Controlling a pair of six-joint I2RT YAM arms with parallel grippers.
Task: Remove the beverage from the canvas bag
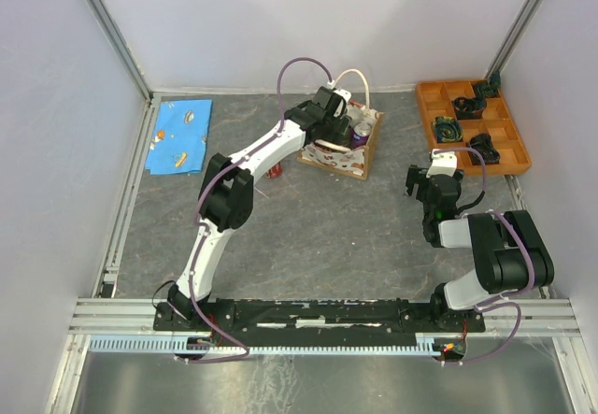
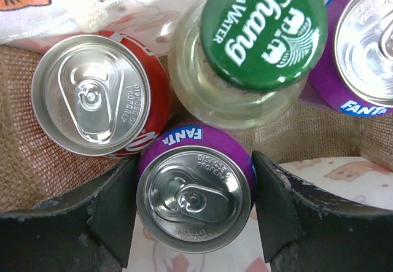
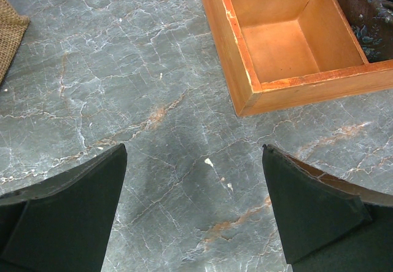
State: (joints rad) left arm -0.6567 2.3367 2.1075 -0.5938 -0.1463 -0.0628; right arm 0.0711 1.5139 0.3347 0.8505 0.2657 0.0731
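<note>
The canvas bag [image 1: 338, 158] stands at the back centre, its cream handle looped above. My left gripper [image 1: 342, 126] reaches down into it. In the left wrist view the bag's burlap lining [image 2: 27, 161] surrounds several drinks: a purple Fanta can [image 2: 194, 197], a red can [image 2: 92, 94], a green-capped soda water bottle [image 2: 264, 32] and a second purple can [image 2: 362, 45]. My left gripper [image 2: 193, 205] is shut on the near purple Fanta can, one finger against each side. My right gripper [image 1: 425, 190] hovers open over bare table [image 3: 194, 180].
An orange compartment tray [image 1: 426, 115] with dark small items sits at the back right; its near corner [image 3: 245, 81] lies just ahead of my right gripper. A blue patterned cloth [image 1: 179, 135] lies at the back left. White walls enclose the table.
</note>
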